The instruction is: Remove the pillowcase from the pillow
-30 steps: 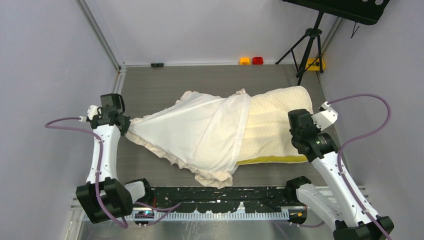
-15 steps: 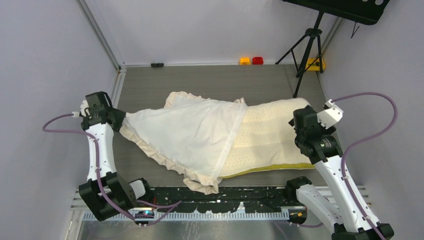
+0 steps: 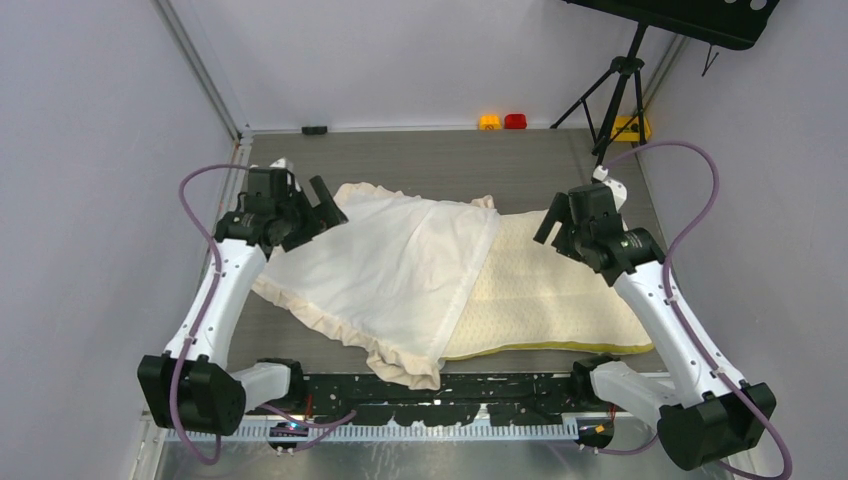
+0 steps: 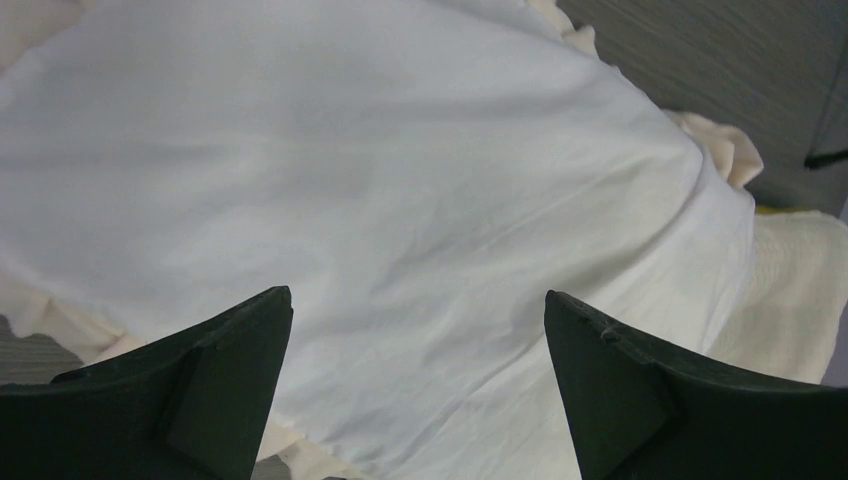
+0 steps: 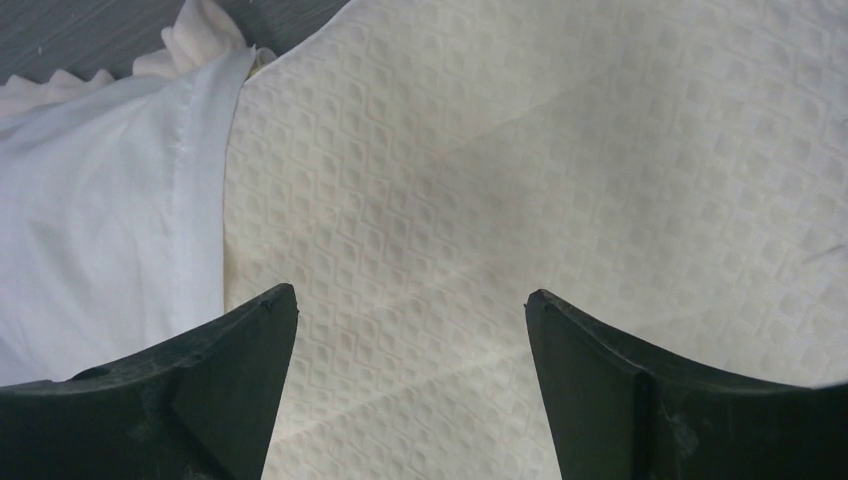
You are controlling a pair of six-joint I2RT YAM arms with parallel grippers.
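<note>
The left fingers [image 4: 230, 380] are spread wide above the cream pillowcase [image 3: 380, 265], which covers the pillow's [image 3: 550, 290] left half. The right fingers [image 5: 220, 370] gape over its bare dotted half. Open tabletop [image 3: 420, 160] lies beyond.

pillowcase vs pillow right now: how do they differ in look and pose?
Surface: the pillowcase is smooth cream-white cloth with a ruffled frill; the pillow is pale yellow with an embossed dotted pattern.
Pose: the pillowcase lies creased and skewed, covering the pillow's left part; the pillow lies flat, its right part bare.
Shared: both rest on the table, neither gripped; the left end effector and right end effector are open.
</note>
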